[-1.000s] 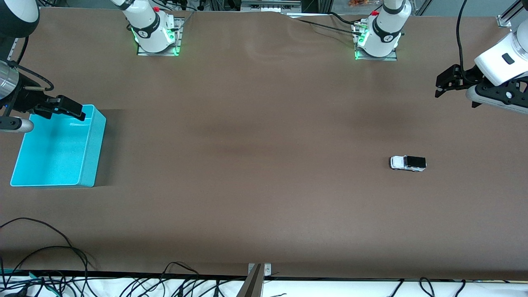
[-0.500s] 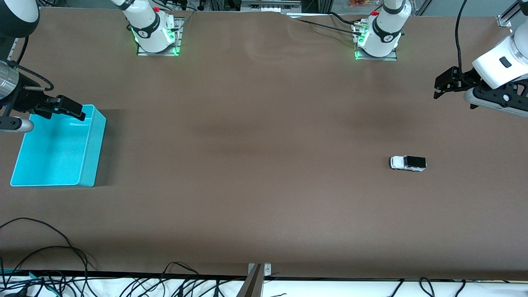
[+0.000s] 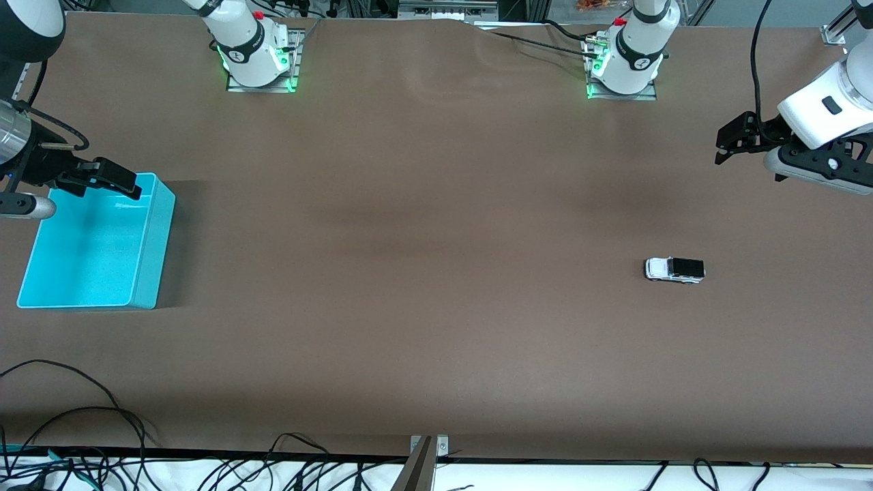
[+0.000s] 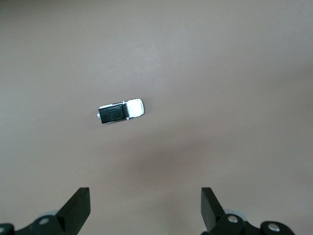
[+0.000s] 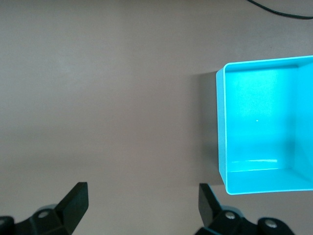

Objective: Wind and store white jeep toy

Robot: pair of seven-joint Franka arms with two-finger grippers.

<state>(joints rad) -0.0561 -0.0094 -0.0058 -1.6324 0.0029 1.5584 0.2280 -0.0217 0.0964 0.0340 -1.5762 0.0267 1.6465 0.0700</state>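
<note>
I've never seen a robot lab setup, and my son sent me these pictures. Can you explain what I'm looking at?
These are two robot arms bolted to a brown table. One picture looks down from a high camera facing them; the other two come from cameras on the arms' wrists.

The left gripper, a black two-finger claw, hangs open in the air toward the left arm's end of the table, holding nothing. Its wrist camera looks down at the white jeep toy, which sits alone on the table.

The right gripper waits open high above the table beside an empty cyan bin, which its wrist camera shows too.
</note>
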